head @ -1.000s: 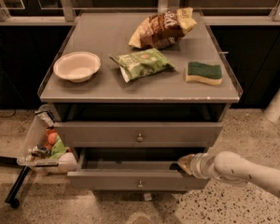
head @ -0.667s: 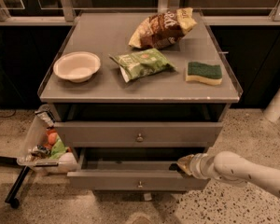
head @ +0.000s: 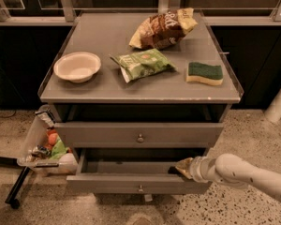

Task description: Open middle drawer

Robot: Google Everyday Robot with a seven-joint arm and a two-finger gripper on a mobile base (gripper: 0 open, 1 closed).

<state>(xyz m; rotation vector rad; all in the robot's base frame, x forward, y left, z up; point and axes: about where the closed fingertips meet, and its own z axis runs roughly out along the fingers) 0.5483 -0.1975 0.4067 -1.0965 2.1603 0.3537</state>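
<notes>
The middle drawer [head: 131, 181] is the lower of the two drawers in view. It is pulled partly out, showing a plain grey inside [head: 126, 166] and a small round knob [head: 140, 188] at the centre of its front. My gripper [head: 181, 167] reaches in from the right on a white arm [head: 243, 173]. It sits at the drawer's right end, just behind the front panel. Above it, the taller-fronted drawer [head: 103, 135] with a larger knob [head: 140, 138] stands slightly out. The third drawer is hidden.
On the cabinet top [head: 107, 36] lie a white bowl [head: 77, 66], a green chip bag [head: 143, 63], a brown chip bag [head: 163, 28] and a green-yellow sponge [head: 204, 73]. A clear bin [head: 42, 146] of items hangs at the cabinet's left side. The floor is speckled.
The middle drawer has slid slightly farther out towards the camera, and the gripper has moved with it. Nothing else has moved.
</notes>
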